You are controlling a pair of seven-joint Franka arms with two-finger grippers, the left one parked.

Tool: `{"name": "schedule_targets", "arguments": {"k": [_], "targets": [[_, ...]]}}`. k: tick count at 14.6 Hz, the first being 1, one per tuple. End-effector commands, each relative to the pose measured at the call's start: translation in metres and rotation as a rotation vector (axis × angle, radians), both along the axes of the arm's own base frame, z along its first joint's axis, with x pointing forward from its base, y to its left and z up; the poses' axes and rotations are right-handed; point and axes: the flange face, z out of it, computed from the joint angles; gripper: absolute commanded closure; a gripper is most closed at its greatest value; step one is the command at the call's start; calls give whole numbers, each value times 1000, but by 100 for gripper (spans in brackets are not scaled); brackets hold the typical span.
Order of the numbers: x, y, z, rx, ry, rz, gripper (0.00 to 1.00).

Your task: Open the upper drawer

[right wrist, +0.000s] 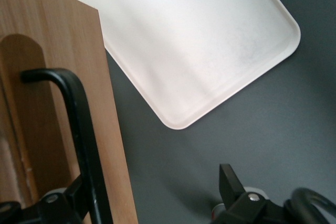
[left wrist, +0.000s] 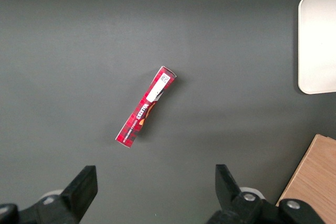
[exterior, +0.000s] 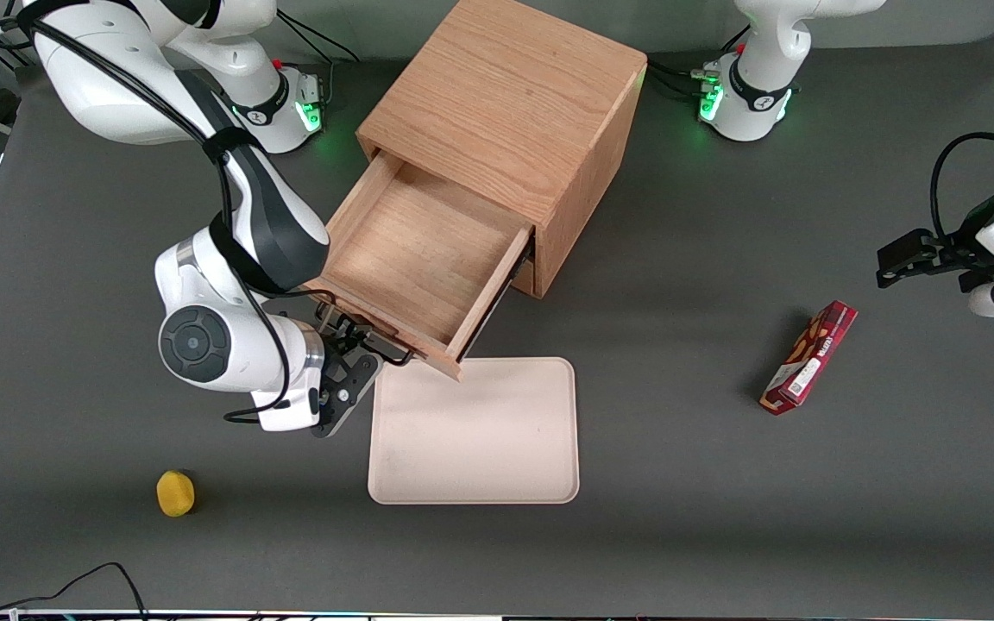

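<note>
A: Status of the upper drawer (exterior: pixel 428 259)?

B: Drawn well out of the oak cabinet (exterior: pixel 510 108), interior bare. Its front hangs over the counter (exterior: pixel 678 483), one corner just above the tray's (exterior: pixel 475 431) 12 o'clock edge. The task looks essentially complete.

A: Pincer (exterior: pixel 357 338)?

B: At the drawer front, roughly 7 o'clock of the cabinet. In the right wrist view the fingers stand spread, with a clear gap between them. One finger (right wrist: pixel 63 205) sits against the black wire handle (right wrist: pixel 79 129); the other (right wrist: pixel 233 192) hangs over bare counter. Nothing is clamped, so I read it as open and not holding the handle.

A: How to do the present step well?

B: My judgement: if more travel is wanted, pull along the slide axis only, toward 7 o'clock, with the finger hooked squarely on the bar. An oblique pull could rack the drawer or drag the whole cabinet. If the travel is enough, keep the fingers wide and back off straight so the handle isn't snagged.

A: Counts?

B: One cabinet, one drawer visibly open, one handle seen. One tray, pale, nothing on it. One red snack box (exterior: pixel 809 357), well apart toward the parked arm's end. One small yellow object (exterior: pixel 175 493), at about 9 o'clock of the tray.
</note>
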Motion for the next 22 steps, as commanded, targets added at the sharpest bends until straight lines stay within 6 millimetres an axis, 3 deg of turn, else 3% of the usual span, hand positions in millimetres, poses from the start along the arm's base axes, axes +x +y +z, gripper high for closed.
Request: {"name": "schedule_targets", "arguments": {"k": [1, 9, 11, 13, 14, 17, 22], "targets": [[8, -3, 11, -16, -15, 25, 0], [2, -8, 44, -35, 35, 30, 0], [-4, -14, 61, -47, 61, 26, 0], [-13, -26, 99, -39, 40, 7, 0], [-16, -41, 120, -40, 20, -15, 0], [-38, -72, 149, -80, 57, -39, 0], [-94, -137, 198, -140, -25, -144, 0]]}}
